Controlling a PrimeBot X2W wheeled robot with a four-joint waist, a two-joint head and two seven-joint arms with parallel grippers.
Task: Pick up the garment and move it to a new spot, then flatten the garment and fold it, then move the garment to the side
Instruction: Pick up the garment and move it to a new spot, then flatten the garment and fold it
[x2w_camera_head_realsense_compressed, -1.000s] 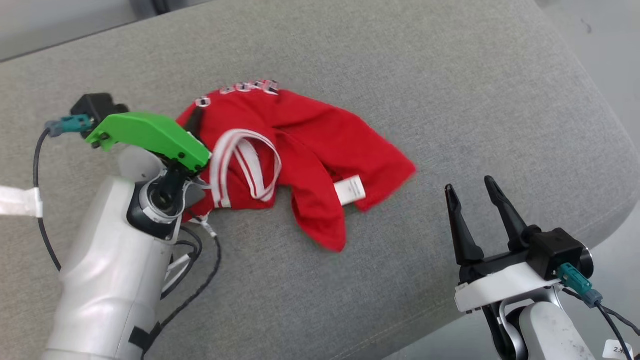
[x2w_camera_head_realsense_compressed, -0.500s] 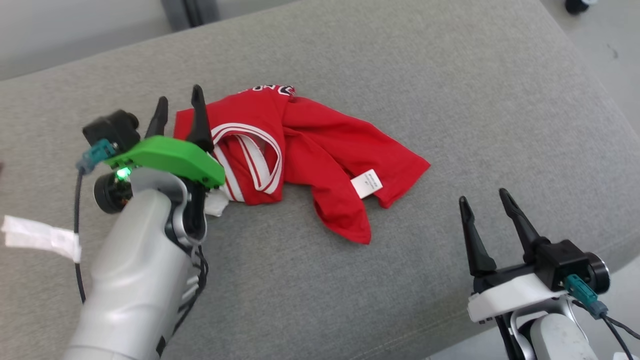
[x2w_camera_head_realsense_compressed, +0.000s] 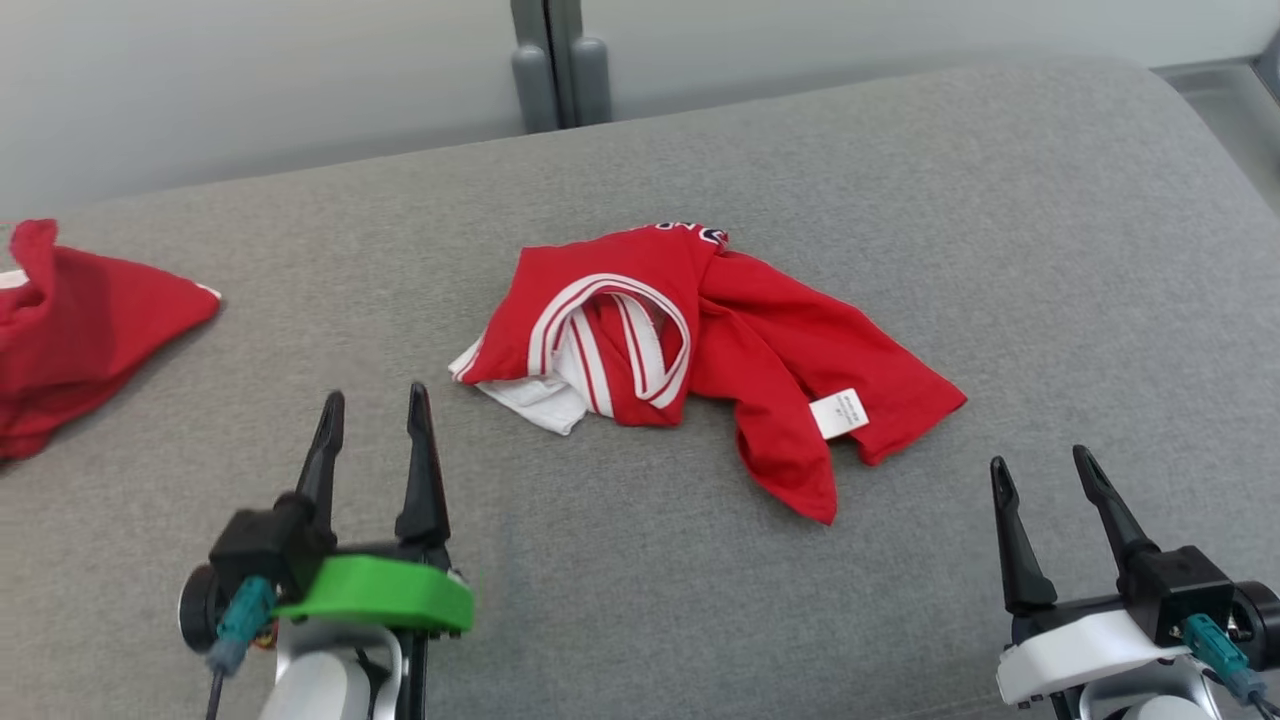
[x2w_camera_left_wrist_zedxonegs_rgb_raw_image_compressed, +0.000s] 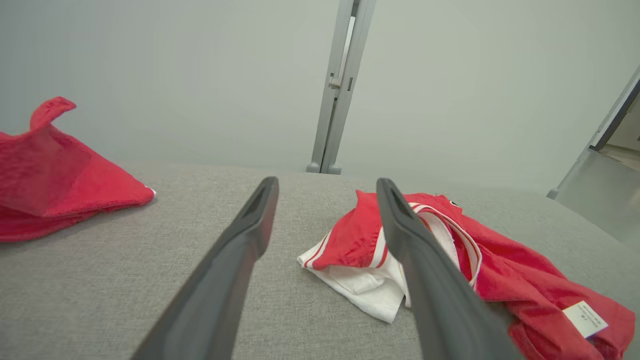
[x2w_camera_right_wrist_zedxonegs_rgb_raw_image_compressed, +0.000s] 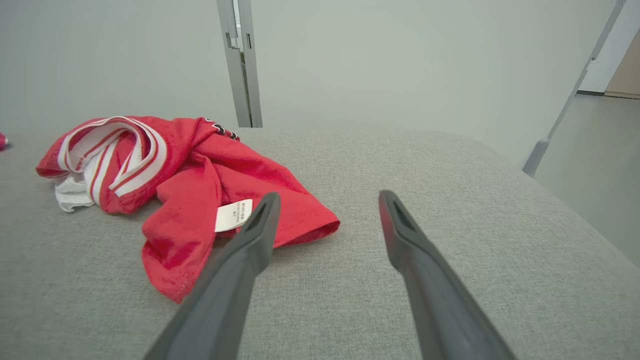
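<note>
Near the middle of the grey cushion (x2w_camera_head_realsense_compressed: 900, 170): the red garment (x2w_camera_head_realsense_compressed: 760, 330), bunched, striped trim looped up, held by nothing. At the far left edge, another red cloth (x2w_camera_head_realsense_compressed: 70, 330). Nearer, left gripper (x2w_camera_head_realsense_compressed: 376, 395) and right gripper (x2w_camera_head_realsense_compressed: 1041, 460), fingers spread apart, empty, clear of the fabric. White label (x2w_camera_head_realsense_compressed: 838, 413) facing up. Looks set at its new spot; flattening, folding, moving aside all left to do.

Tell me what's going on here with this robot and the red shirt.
The red garment lies crumpled in the middle of the grey cushion, not yet flattened or folded. Neither arm holds it: the left gripper and the right gripper both hover open on the near side, clear of it. Another red cloth lies at the far left.
</note>
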